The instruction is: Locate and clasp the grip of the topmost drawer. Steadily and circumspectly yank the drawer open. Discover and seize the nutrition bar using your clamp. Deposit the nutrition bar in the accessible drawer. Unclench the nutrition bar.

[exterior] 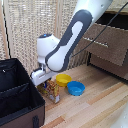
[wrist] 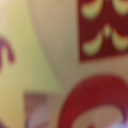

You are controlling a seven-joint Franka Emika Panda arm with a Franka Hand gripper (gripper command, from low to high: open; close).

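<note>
The nutrition bar, a box with orange, red and yellow print, stands on the wooden floor next to the black case. My clamp is right down on its upper end, on the side toward the exterior view's left. Its fingers grip the box. The wrist view is filled by a blurred close-up of the nutrition bar's print, with no fingers showing. The topmost drawer, with its slim silver handle, is at the exterior view's right and looks pulled out, with a dark opening above its front.
A yellow bowl and a blue bowl sit on the floor just beside the box. A large black case stands open at the exterior view's left. A woven screen forms the back wall. A lower drawer is below.
</note>
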